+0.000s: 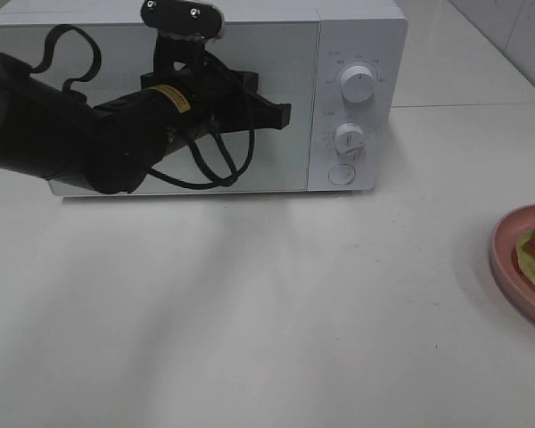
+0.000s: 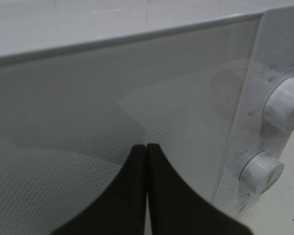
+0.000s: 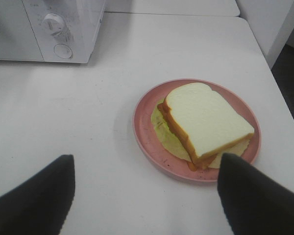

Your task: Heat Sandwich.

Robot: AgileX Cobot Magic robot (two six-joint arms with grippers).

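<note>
Door-opening step judged in hand: left gripper [image 1: 281, 114], fingers clenched and empty, is held at the microwave door [image 1: 116, 53]. Sandwich [image 3: 206, 122] rests on the pink plate [image 3: 147, 132], far right on the desk; right gripper [image 3: 147, 196] is spread above it. Next, the door release button [image 1: 341, 175] must be pressed.

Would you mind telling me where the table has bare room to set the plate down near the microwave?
The widest bare stretch of the table lies in front of the microwave, reaching right toward the pink plate holding the sandwich. It is crowded at the microwave door, where the left gripper hangs shut. The right gripper stands open near the plate.
</note>
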